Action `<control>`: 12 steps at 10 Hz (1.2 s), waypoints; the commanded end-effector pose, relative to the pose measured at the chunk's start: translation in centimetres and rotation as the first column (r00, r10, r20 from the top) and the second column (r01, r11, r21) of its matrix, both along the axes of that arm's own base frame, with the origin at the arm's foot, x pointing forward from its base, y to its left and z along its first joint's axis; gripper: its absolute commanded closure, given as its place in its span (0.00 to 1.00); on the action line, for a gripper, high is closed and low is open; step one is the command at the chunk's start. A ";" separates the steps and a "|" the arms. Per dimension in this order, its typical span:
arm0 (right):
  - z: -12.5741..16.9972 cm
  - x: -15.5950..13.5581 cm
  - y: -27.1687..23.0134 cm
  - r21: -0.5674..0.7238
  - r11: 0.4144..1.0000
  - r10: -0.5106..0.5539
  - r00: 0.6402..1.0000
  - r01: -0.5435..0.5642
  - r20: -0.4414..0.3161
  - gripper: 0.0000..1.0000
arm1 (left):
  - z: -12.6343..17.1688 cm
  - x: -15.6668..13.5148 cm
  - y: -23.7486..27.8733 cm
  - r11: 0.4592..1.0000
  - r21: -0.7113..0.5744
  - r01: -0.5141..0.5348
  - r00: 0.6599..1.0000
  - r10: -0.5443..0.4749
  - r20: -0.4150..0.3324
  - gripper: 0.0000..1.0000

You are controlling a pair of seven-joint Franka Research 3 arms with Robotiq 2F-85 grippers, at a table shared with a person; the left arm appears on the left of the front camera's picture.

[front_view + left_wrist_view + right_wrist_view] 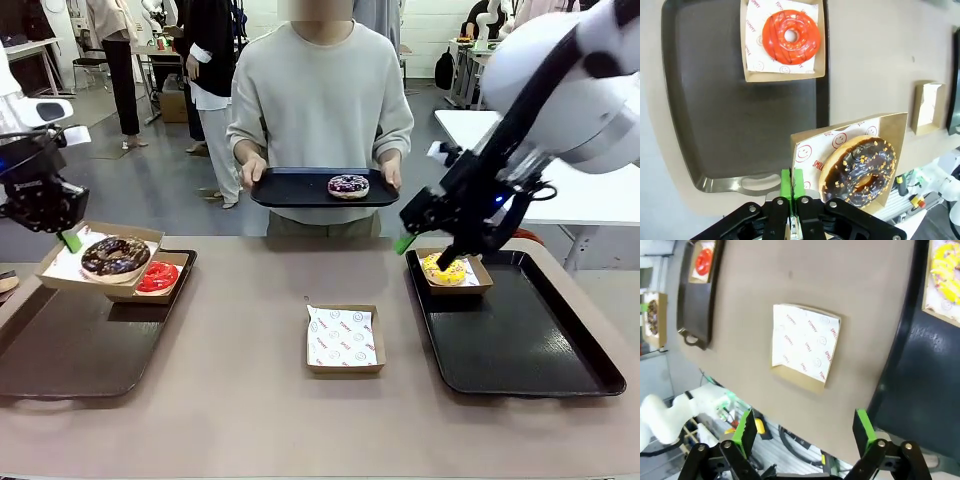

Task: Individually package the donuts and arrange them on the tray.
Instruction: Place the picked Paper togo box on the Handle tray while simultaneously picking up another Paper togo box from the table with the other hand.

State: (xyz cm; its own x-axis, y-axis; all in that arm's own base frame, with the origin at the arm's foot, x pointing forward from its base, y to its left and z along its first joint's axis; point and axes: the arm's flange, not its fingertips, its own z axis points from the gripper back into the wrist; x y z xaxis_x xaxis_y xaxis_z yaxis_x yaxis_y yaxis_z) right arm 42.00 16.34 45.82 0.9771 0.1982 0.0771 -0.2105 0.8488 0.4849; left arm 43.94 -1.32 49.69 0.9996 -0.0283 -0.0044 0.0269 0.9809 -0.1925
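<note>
My left gripper (pixel 70 240) (pixel 793 185) is shut on the edge of a cardboard box holding the chocolate donut (pixel 115 255) (pixel 860 172), lifted above the left tray (pixel 60 350) (pixel 715 100). The red donut (pixel 157 277) (pixel 791 36) lies in its own box on that tray. My right gripper (pixel 425 250) (pixel 805 425) is open and hovers beside the boxed yellow donut (pixel 444 269) (pixel 945 270) at the far left corner of the right tray (pixel 530 340) (pixel 920 390). A purple sprinkled donut (pixel 348 185) rests unboxed on a black tray (pixel 290 190) held by the person.
An empty paper-lined box (pixel 345 338) (pixel 805 345) (pixel 929 107) sits mid-table between the two trays. The person stands at the far edge with both hands on the black tray. Most of the right tray's floor is bare.
</note>
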 end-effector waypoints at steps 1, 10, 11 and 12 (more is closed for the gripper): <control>-2.8 0.9 1.2 -0.075 0.996 -0.045 0.999 0.043 -0.019 0.00 | -1.6 -0.5 0.9 0.999 0.000 0.035 0.999 -0.035 0.025 0.99; -5.4 1.2 1.5 -0.085 0.996 -0.024 0.999 0.021 -0.035 0.00 | -4.2 -0.1 2.4 1.000 0.007 -0.007 0.999 0.007 -0.038 0.99; -5.4 1.2 1.5 -0.085 0.996 -0.024 0.999 0.021 -0.035 0.00 | -4.2 -0.1 2.4 1.000 0.007 -0.007 0.999 0.007 -0.038 0.99; -5.4 1.2 1.5 -0.085 0.996 -0.024 0.999 0.021 -0.035 0.00 | -4.2 -0.1 2.4 1.000 0.007 -0.007 0.999 0.007 -0.038 0.99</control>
